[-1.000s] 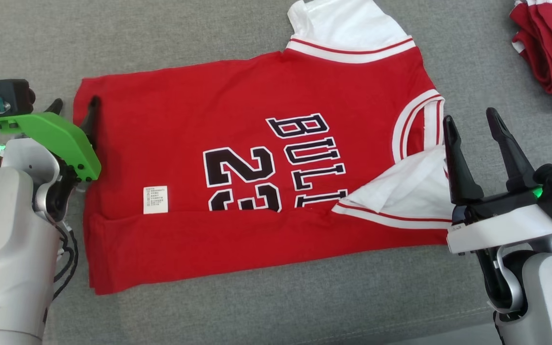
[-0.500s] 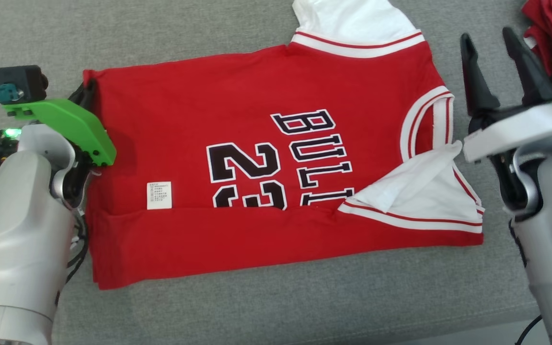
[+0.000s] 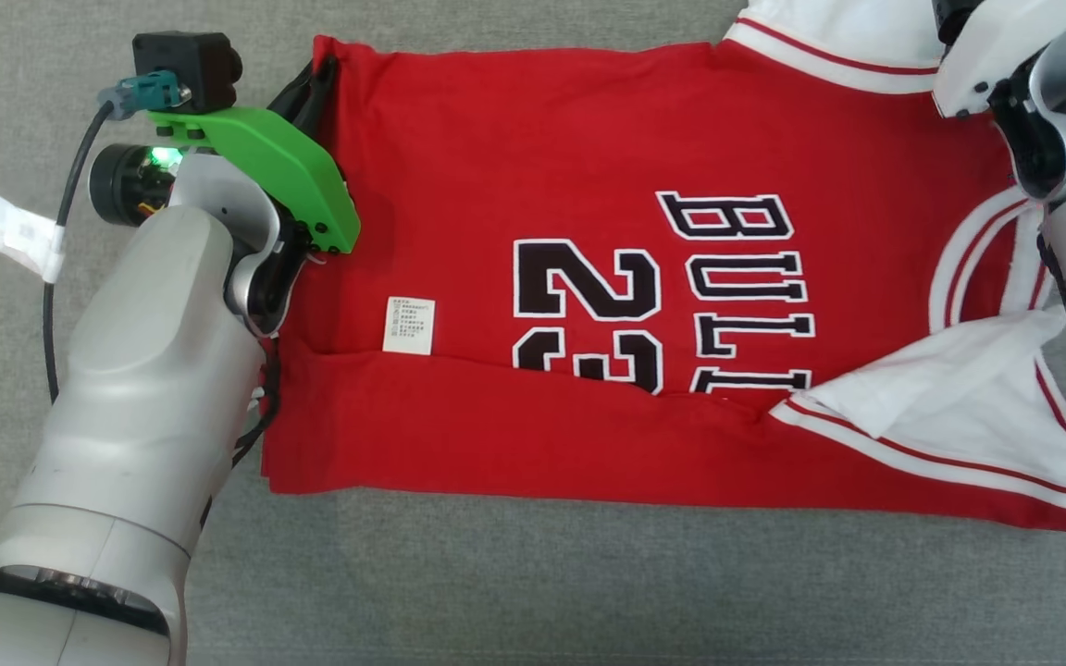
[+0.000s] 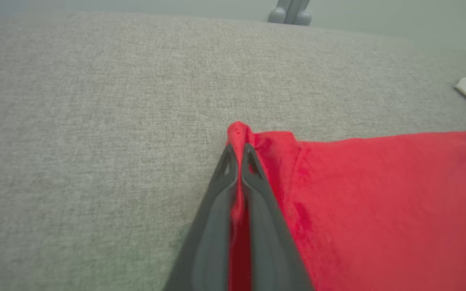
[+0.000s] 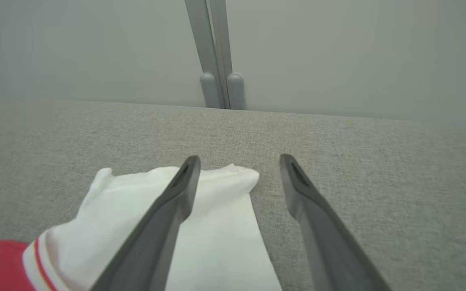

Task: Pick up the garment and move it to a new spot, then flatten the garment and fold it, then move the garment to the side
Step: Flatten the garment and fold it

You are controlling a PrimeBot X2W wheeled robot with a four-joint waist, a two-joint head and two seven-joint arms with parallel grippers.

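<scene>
One corner is newly taken: in the head view the garment point(image 3: 542, 166) lies spread on the grey cushion point(image 3: 588, 573), and the left gripper point(image 3: 316, 79), open a second ago, now pinches its far-left hem corner. The left wrist view shows red cloth clamped between its closed fingers point(image 4: 217, 210). In the right wrist view the right gripper point(image 5: 239, 161) hangs spread over the far white sleeve point(image 5: 225, 226), gripping nothing, so the next fold probably waits on it.

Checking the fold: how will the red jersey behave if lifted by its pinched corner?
Likely floppy: the red jersey bunches between the left gripper's shut jaws. Probably light, lying thin and flat. Its folded edge may fall open.
</scene>
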